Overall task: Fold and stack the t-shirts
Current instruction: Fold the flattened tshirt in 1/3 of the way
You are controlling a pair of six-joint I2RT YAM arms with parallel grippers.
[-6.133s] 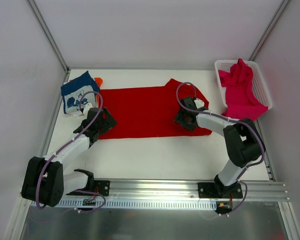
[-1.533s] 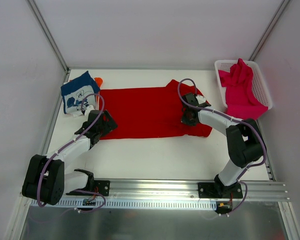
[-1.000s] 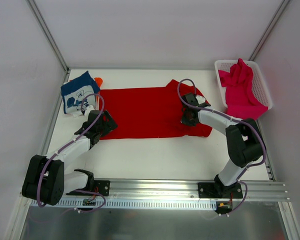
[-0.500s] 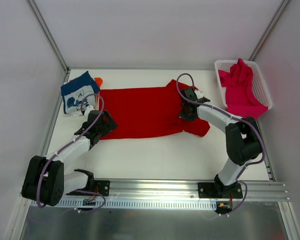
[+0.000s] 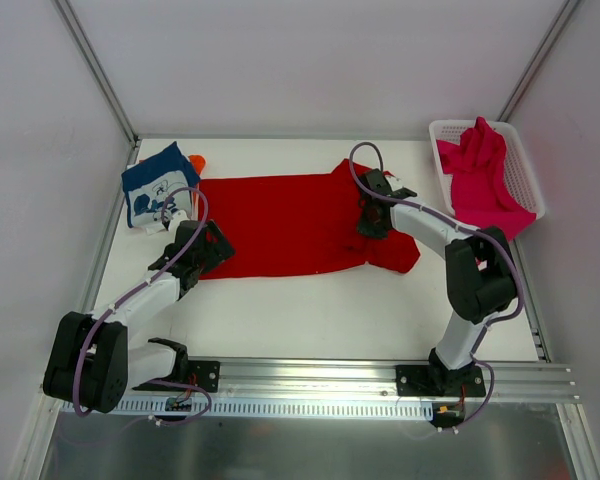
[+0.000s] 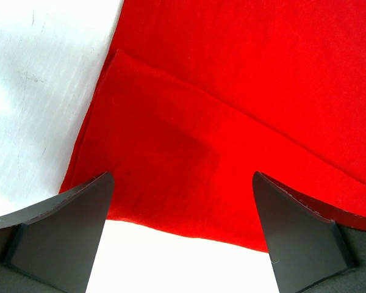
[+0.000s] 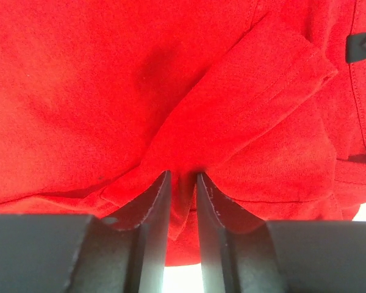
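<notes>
Red t-shirt [image 5: 280, 225] lies spread on white, wall-enclosed table [image 5: 310, 310].

Two white-and-black arms [image 5: 140, 297], looping purple cables [image 5: 201, 212], dark grey gripper fingers [image 6: 67, 226].

The left pincer [image 6: 182, 177] stands wide open above a folded corner of the red t-shirt [image 6: 244, 91]; white table [image 6: 30, 79] shows left of the shirt and below its hem.

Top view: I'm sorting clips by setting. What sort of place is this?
Probably a robotics lab cell: white table walled by panels, two arms bolted to a rail, red shirt spread out.
</notes>
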